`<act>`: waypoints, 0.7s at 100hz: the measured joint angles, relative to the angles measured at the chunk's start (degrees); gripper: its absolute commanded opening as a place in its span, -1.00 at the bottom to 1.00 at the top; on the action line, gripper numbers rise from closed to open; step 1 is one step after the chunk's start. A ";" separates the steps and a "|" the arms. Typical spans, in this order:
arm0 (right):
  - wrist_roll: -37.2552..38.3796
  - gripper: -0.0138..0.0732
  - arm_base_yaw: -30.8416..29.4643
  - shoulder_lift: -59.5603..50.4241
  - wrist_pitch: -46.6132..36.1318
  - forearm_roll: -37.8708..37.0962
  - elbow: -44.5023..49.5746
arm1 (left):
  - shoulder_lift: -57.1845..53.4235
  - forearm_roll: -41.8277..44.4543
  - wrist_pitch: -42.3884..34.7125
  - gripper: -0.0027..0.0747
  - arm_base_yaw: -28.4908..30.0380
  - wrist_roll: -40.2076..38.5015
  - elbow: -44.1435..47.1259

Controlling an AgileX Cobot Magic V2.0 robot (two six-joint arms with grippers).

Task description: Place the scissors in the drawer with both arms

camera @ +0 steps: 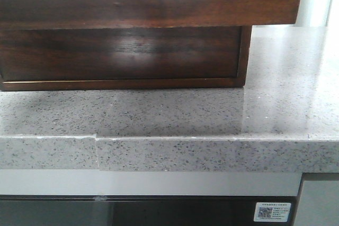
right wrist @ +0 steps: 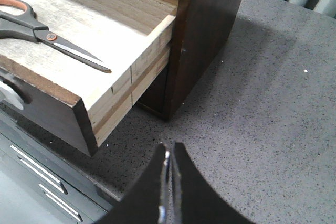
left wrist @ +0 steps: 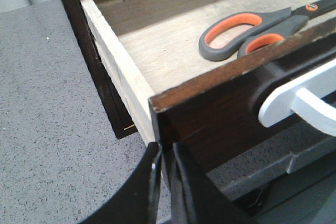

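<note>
The drawer (camera: 159, 9) stands pulled out of its dark brown cabinet; its glossy front shows in the left wrist view (left wrist: 210, 108). The scissors (left wrist: 247, 32), grey with orange handle linings, lie flat on its whitish floor, and also show in the right wrist view (right wrist: 47, 38). My left gripper (left wrist: 166, 150) is shut with a thin gap and empty, right at the lower outer corner of the drawer front. My right gripper (right wrist: 169, 148) is shut and empty, above the countertop just off the drawer's other front corner (right wrist: 86, 124). Neither gripper shows in the front view.
The cabinet body (camera: 122, 56) stands on a grey speckled countertop (camera: 159, 115) whose front edge runs below the drawer. A white pull (left wrist: 299, 98) sits in the drawer front's cut-out. Dark drawers with metal handles (right wrist: 37, 171) lie under the counter.
</note>
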 measured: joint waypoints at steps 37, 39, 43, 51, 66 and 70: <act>0.00 -0.84 0.00 0.00 -0.31 0.00 0.00 | 0.00 0.90 9.91 -0.98 0.00 -0.64 -5.42; 0.00 -0.84 0.00 0.00 -0.31 0.00 0.00 | 0.00 0.63 10.05 -0.98 0.00 -0.64 -5.42; 0.04 -0.84 0.00 0.00 -0.31 0.00 0.00 | 0.00 0.37 10.19 -0.98 0.00 -0.64 -5.46; 0.04 -0.84 0.00 0.00 -0.31 0.00 0.00 | 0.00 -0.29 10.32 -0.98 0.00 -0.64 -5.56; 0.13 -0.84 0.00 0.00 -0.31 0.00 0.00 | 0.00 -1.84 10.66 -0.98 0.00 -0.77 -5.56; 0.13 -0.84 0.00 0.00 -0.31 0.00 0.00 | 0.00 -1.97 10.77 -0.98 0.00 -0.77 -5.56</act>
